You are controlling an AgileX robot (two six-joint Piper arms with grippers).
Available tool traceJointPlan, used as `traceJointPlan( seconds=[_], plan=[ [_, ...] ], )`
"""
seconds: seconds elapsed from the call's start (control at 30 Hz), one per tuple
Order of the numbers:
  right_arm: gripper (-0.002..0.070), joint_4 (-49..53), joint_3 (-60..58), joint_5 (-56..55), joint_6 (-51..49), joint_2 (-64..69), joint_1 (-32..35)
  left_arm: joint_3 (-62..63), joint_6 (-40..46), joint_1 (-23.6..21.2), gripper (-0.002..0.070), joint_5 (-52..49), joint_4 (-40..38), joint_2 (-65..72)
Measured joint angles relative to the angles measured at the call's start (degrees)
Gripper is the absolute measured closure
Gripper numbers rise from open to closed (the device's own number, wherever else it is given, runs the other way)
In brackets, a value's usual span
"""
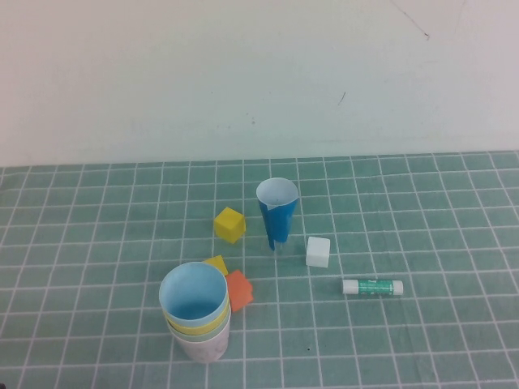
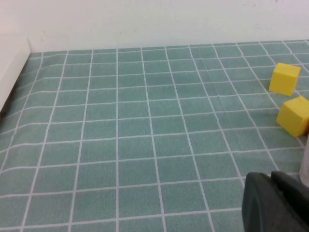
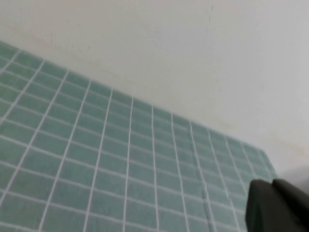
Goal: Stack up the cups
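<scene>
The left gripper (image 2: pixel 275 203) is showing only in its own wrist view, as a dark tip hanging low over the table (image 2: pixel 145 145); it is sitting closed and holding nothing. Ahead of it and off to one side, two yellow cubes (image 2: pixel 285 79) are lying near each other. In the high view neither arm is appearing at all.

The cups (image 1: pixel 195 312) are standing nested in one stack at the near left of the table, well apart from both grippers as far as the pictures allow judging. The light blue cup (image 1: pixel 193 296) is sitting on top, mouth up, with a yellow rim and a pale green rim showing below it and a pale pinkish cup at the bottom. The stacking is looking complete.

These cups are probably light, thin-walled and easily tipped, and the matte sides should be giving fair grip. The rim of the top cup, one finger inside and one outside, is looking like the best hold.

Further right, a dark blue cone cup (image 1: pixel 277 212), a white cube (image 1: pixel 318 251) and a glue stick (image 1: pixel 372 287) are resting apart.

The right gripper (image 3: pixel 277 205) is hanging closed and empty, facing the wall and bare table.
</scene>
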State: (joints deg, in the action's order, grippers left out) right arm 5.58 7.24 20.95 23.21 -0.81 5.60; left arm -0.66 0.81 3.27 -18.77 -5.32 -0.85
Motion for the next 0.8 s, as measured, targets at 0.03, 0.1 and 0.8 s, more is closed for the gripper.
traceJointPlan(
  seconds=[0.03, 0.1, 0.8],
  plan=[
    [0.0678, 0.0, -1.2, -0.2, -1.0, 0.0, 0.9, 0.0, 0.0, 0.0, 0.0677, 0.0, 0.0, 0.0],
    [0.0678, 0.1, -4.4, -0.8, -3.8, 0.0, 2.6, 0.0, 0.0, 0.0, 0.0677, 0.0, 0.0, 0.0],
    [0.0678, 0.1, -8.4, -0.4, -11.5, 0.0, 3.2, 0.0, 0.0, 0.0, 0.0677, 0.0, -0.1, 0.0]
  ],
)
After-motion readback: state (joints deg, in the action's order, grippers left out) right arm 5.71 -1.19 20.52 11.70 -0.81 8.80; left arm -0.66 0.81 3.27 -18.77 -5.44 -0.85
